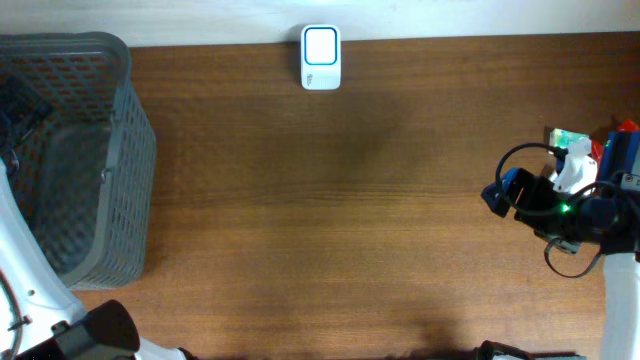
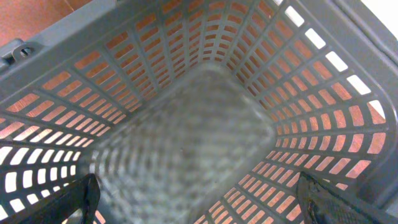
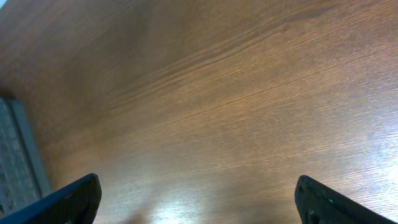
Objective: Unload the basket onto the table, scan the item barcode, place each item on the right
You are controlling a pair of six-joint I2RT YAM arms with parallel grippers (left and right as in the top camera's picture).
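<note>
Black fingertips [image 2: 74, 202] of the left claw [image 2: 199, 204] sit in the bottom corners of its own view, spread wide with nothing between them. Below them is only the bare floor of the grey slotted plastic basket [image 2: 186, 81] on the left of the table. The right claw [image 3: 199, 204] is spread just as wide, grips nothing, and hangs over the bare brown wooden table [image 3: 217, 93]

The thing to be scanned looks to be at the right edge, just beyond the right arm: a small green-and-white packet [image 1: 570, 140] with something red and blue [image 1: 622, 145] beside it, both half hidden. I'd guess the packet is light and perhaps thin-walled, so a gentle pinch across its narrow sides should suit it. That would leave a printed face free for the white box-shaped scanner [image 1: 320, 57] at the far edge. Where the barcode sits I cannot tell

Only the overhead view shows packet and scanner; neither wrist view catches them. The left wrist view alone shows the basket floor close up, with nothing in it
</note>
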